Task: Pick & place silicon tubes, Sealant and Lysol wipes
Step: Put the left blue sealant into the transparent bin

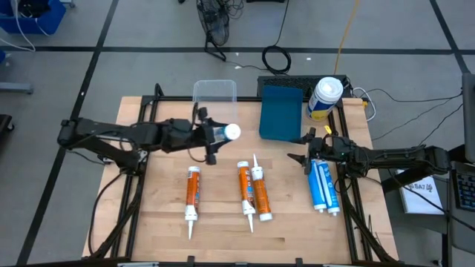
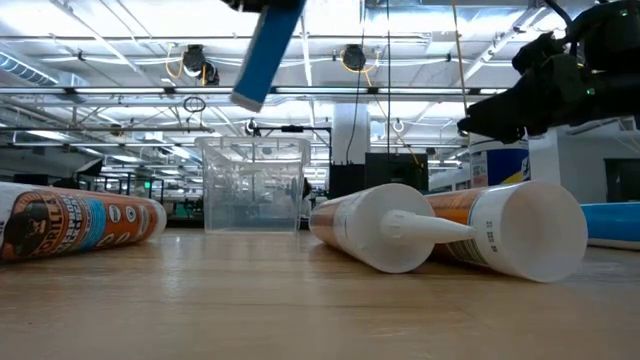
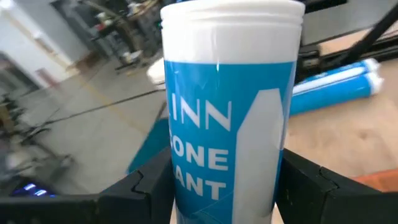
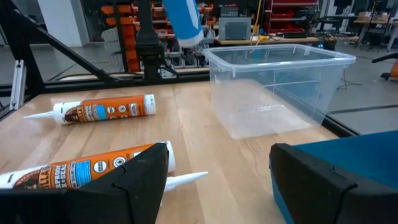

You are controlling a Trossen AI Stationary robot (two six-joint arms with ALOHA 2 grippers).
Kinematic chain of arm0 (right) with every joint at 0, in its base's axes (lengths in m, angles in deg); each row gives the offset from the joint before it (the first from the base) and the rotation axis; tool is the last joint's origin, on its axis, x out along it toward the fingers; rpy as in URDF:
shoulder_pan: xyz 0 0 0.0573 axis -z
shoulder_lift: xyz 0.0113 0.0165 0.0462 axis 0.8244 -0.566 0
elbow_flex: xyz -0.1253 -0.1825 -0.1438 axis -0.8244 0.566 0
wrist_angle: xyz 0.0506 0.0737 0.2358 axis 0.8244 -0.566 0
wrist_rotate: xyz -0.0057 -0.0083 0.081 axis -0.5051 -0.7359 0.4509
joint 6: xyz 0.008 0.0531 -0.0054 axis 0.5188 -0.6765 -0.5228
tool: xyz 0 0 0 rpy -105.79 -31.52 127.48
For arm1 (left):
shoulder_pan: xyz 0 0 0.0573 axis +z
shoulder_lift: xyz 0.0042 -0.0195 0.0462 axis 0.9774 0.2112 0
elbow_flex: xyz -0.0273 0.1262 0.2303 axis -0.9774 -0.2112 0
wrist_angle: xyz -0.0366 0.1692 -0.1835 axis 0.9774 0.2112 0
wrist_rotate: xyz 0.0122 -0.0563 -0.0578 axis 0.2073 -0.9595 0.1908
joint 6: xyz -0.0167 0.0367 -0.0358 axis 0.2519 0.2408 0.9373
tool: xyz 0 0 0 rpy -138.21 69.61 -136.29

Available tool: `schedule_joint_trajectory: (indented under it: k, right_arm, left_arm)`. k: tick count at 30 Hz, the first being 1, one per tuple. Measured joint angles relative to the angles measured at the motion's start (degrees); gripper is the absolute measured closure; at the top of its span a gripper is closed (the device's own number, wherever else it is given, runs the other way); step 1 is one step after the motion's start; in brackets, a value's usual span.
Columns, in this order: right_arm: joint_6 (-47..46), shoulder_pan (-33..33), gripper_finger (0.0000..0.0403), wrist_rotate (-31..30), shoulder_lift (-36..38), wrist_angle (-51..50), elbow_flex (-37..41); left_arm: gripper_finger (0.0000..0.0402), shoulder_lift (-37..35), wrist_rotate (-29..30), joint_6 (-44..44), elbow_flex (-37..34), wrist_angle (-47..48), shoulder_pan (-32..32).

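My left gripper [image 1: 210, 137] is shut on a blue sealant tube [image 3: 227, 124], held in the air near the clear plastic bin [image 1: 215, 93]. The tube also shows at the top of the low view [image 2: 268, 50]. My right gripper [image 1: 300, 148] is open and empty above the far ends of two blue tubes [image 1: 323, 185] lying on the table at the right. Three orange tubes [image 1: 193, 191] [image 1: 245, 189] [image 1: 260, 194] lie on their sides mid-table. The Lysol wipes [image 1: 325, 96] stand upright at the far right. My left gripper pinches the blue tube's barrel [image 3: 186, 186] between its two fingers [image 3: 146, 186], one on each side, some way back from the tube's white flat end [image 3: 233, 15]. The fingers come from the table's left. The tube is lifted clear of the table and tilted, its white end past the fingertips.
A blue flat box [image 1: 282, 111] lies at the far side between the bin and the wipes; it also shows beside my right fingers [image 4: 354, 155]. Black frame rails [image 1: 349, 185] run along the table's edges. Bare wood lies along the near edge [image 1: 245, 248].
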Motion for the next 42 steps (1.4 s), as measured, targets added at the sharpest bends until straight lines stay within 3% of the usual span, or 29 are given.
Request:
schedule_joint_trajectory:
  k: [14, 22, 35, 42]
  right_arm:
    - [0.3, 0.0, 0.0140, 0.1, 1.0, -0.7, 0.0]
    - [0.5, 0.0, 0.0140, 0.2, 1.0, -2.3, 0.0]
    - [1.3, 0.0, 0.0140, 0.2, 1.0, -1.6, 0.0]
    - [1.3, 0.0, 0.0140, 0.0, 1.0, -1.2, 0.0]
  left_arm:
    - [0.0185, -5.1, 17.8, 9.7, 0.0, 15.1, -8.7]
    - [0.0185, -11.5, 24.0, 17.3, -2.8, 23.4, -8.9]
    - [0.0185, -37.3, 18.8, 18.6, -27.4, 8.0, -3.7]
    - [0.0185, -42.8, 4.7, 18.5, -39.2, -8.6, 0.7]
